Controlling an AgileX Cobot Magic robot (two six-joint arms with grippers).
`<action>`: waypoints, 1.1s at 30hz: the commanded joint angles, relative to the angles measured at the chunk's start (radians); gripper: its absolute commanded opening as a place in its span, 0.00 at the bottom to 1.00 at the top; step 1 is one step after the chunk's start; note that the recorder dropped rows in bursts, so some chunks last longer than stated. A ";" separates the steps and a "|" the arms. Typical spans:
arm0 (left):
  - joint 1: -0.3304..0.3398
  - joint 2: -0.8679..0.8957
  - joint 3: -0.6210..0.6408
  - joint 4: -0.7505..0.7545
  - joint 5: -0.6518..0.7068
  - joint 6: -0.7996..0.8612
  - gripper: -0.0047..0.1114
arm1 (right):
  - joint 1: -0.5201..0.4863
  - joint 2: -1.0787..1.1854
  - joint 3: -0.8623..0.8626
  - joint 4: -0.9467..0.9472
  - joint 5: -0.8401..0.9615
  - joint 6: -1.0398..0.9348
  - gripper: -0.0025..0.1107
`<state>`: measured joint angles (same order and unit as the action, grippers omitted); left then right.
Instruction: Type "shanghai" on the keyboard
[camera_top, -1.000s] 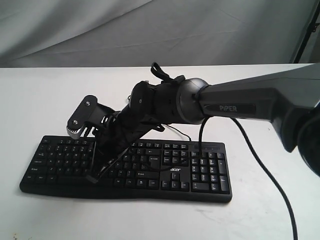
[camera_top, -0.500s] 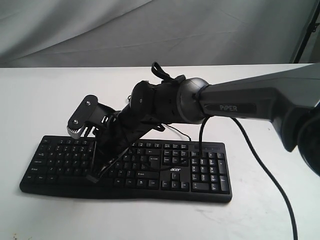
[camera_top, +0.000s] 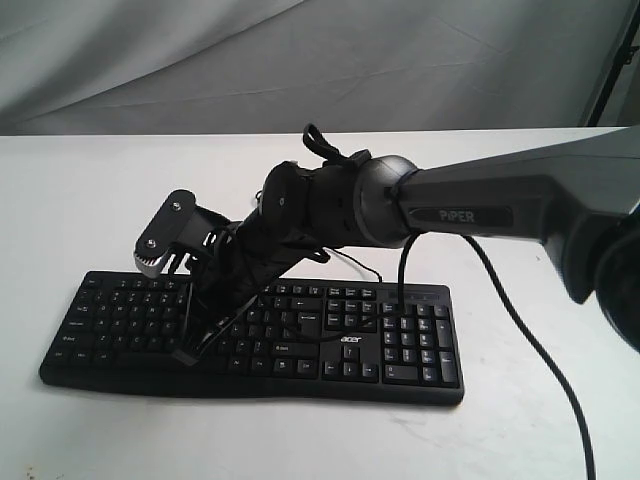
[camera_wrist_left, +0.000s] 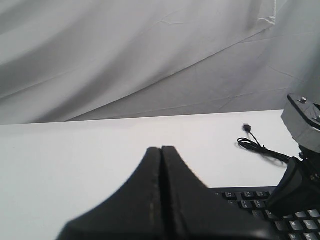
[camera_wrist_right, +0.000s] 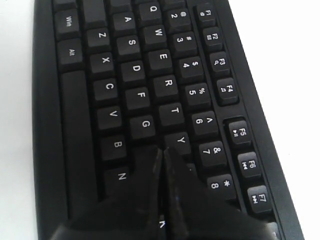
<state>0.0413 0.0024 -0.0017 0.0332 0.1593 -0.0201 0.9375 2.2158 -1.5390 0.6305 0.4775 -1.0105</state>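
Observation:
The black keyboard (camera_top: 110, 320) lies across the white table (camera_top: 80, 200), with its "acer" logo beside the number pad. My right gripper (camera_top: 188, 357) reaches across to the keyboard's left half, shut, its tips down on the letter keys. In the right wrist view the closed right gripper (camera_wrist_right: 161, 151) covers the spot just past the G key (camera_wrist_right: 145, 123), between Y and N; the key under the tips is hidden. My left gripper (camera_wrist_left: 161, 149) is shut and empty, held above bare table beside the keyboard (camera_wrist_left: 245, 197). It does not show in the exterior view.
The keyboard's thin USB cable (camera_wrist_left: 260, 147) lies loose on the table behind it, plug free. The right arm's own black cable (camera_top: 530, 340) hangs over the table's right side. A grey cloth backdrop (camera_top: 300, 60) closes off the far edge.

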 joint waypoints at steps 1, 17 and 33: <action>-0.006 -0.002 0.002 0.000 -0.006 -0.003 0.04 | 0.000 -0.012 0.007 -0.004 0.005 0.002 0.02; -0.006 -0.002 0.002 0.000 -0.006 -0.003 0.04 | 0.039 0.009 -0.073 -0.010 -0.022 -0.005 0.02; -0.006 -0.002 0.002 0.000 -0.006 -0.003 0.04 | 0.101 0.302 -0.586 -0.197 0.186 0.238 0.02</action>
<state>0.0413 0.0024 -0.0017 0.0332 0.1593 -0.0201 1.0332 2.4913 -2.0675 0.4823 0.6360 -0.8185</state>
